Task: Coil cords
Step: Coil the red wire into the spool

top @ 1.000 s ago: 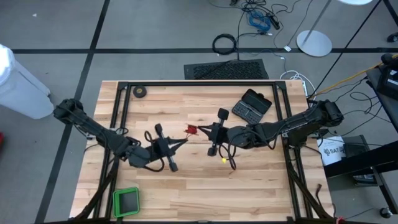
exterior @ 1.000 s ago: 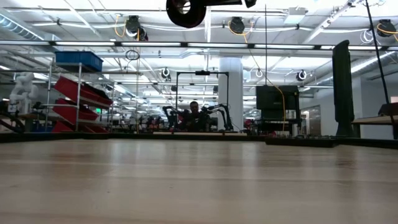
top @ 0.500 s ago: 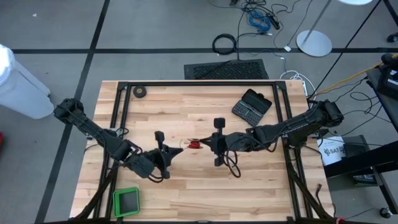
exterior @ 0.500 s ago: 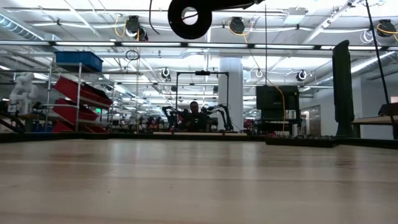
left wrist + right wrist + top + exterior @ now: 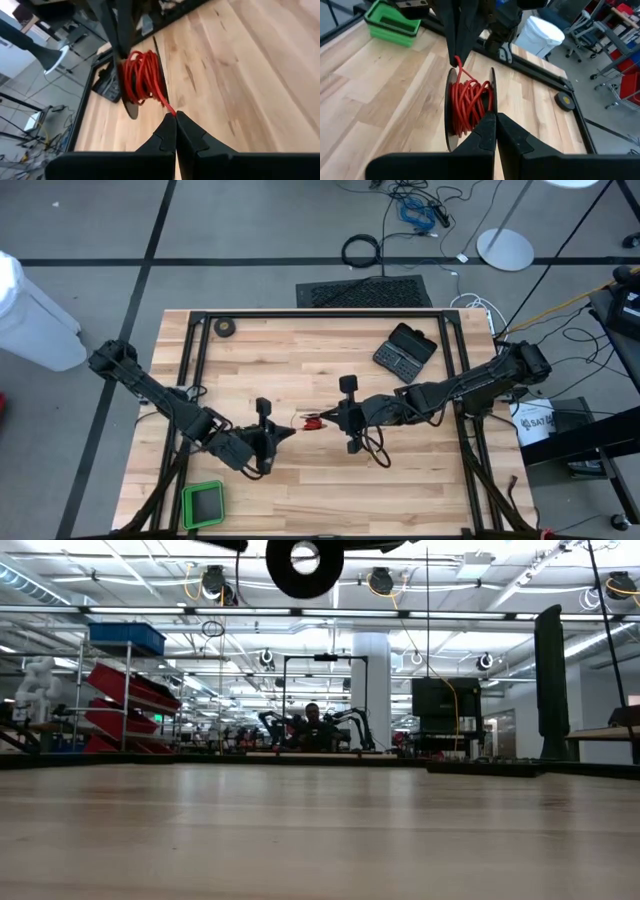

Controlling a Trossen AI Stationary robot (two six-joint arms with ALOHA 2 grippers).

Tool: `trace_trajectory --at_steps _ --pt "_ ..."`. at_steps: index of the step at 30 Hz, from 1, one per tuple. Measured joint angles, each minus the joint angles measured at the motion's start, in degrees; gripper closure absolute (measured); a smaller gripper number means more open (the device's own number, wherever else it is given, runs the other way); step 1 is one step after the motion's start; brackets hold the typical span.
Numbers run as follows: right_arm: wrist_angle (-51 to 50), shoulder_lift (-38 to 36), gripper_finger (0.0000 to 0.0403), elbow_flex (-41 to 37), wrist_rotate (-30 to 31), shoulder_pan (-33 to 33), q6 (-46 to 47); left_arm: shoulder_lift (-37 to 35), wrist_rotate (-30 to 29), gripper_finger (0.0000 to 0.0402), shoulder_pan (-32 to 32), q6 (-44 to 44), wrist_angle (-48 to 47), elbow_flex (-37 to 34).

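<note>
A green tray (image 5: pixel 203 505) sits at the lower left of the wooden table (image 5: pixel 320 500), a black tape roll (image 5: pixel 225 327) at its upper left corner, a dark open case (image 5: pixel 404 348) toward the upper right, and a white bin (image 5: pixel 30 310) stands on the floor at far left.

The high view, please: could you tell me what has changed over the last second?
The left gripper, shut on the red wire, slid toward the table's near edge. The right gripper, shut on the reel, followed it down. The tape roll, green tray and black case stayed put.
</note>
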Motion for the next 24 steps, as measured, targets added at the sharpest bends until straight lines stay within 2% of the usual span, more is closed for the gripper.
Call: trace_trajectory --at_steps 11,17,24 --pt "1.7 5.7 0.0403 0.0 0.5 0.4 -3.0 3.7 0.5 0.0402 2.0 1.5 -2.6 0.0" --pt "4.4 9.5 0.0403 0.0 7.9 1.3 -8.2 6.5 3.8 0.0402 3.6 2.8 -3.2 0.0" --pt "4.6 11.7 0.0403 0.0 12.3 2.0 -9.5 9.2 2.9 0.0402 6.0 3.0 -6.1 -0.1"
